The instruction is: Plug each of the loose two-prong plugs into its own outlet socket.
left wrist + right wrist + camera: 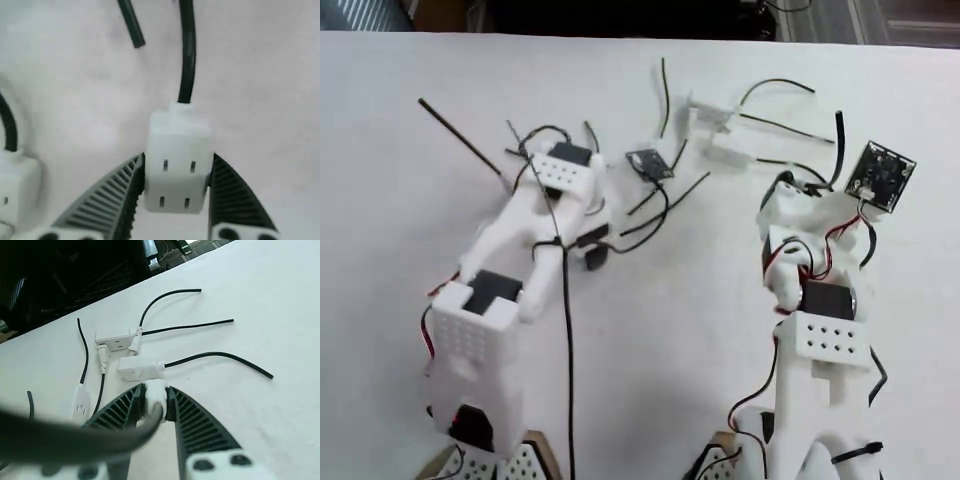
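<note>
My left gripper [175, 162] is shut on a white outlet socket [176, 150], one ribbed finger [117, 192] on each side; its slots face the camera and its black cord [187, 55] runs away over the table. My right gripper [155, 389] is shut on a small white two-prong plug [156, 396], whose black cable [120, 435] curls close across the lens. Just beyond it lies a loose white socket [136, 370] with a cord. Farther off, another socket [114, 341] has a plug [134, 339] at its end. A third plug [103, 356] lies beside them.
Another white socket [15, 185] lies beside the left gripper. Loose black cord ends [665, 95] are scattered over the white table [400, 210]. Two white sockets [718, 135] lie at the back centre, and the table's far edge [570, 36] runs behind them.
</note>
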Controlling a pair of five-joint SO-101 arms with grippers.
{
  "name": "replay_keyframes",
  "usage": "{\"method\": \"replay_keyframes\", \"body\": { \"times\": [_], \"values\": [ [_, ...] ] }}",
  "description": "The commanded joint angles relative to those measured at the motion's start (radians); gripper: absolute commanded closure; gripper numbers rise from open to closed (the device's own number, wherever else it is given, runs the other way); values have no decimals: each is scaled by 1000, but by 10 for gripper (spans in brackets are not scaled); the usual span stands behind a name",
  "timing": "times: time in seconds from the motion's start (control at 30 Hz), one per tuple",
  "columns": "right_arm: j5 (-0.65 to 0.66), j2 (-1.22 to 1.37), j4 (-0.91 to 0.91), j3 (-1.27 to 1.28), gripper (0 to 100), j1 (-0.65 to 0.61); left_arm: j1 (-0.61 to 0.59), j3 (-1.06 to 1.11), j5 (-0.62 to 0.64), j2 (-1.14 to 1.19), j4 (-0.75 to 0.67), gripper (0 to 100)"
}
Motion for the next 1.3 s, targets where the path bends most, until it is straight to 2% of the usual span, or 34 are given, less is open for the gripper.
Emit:
{"method": "replay_keyframes", "body": {
  "times": [0.0,0.13,0.27,0.4,0.53,0.63,0.83,0.97,1.27],
  "values": [
    [0,-24,-13,-3,981,-10,-5,-140,63,-10,97,791],
    [2,-24,-13,-2,981,-31,-5,-262,60,-13,242,793],
    [69,-24,-15,14,981,-76,-5,-292,68,-85,278,793],
    [84,-24,-12,18,981,-120,-22,-250,71,-225,298,793],
    [107,-24,35,18,981,-199,-71,-117,72,-404,288,793],
    [164,-25,65,18,981,-292,-134,38,87,-561,241,794],
    [207,-22,116,18,981,-507,-308,491,118,-938,-34,790],
    [267,59,91,0,981,-621,-407,756,207,-1168,-169,789],
    [275,496,42,-242,981,-759,-515,1125,382,-1458,-270,789]
  ]
}}
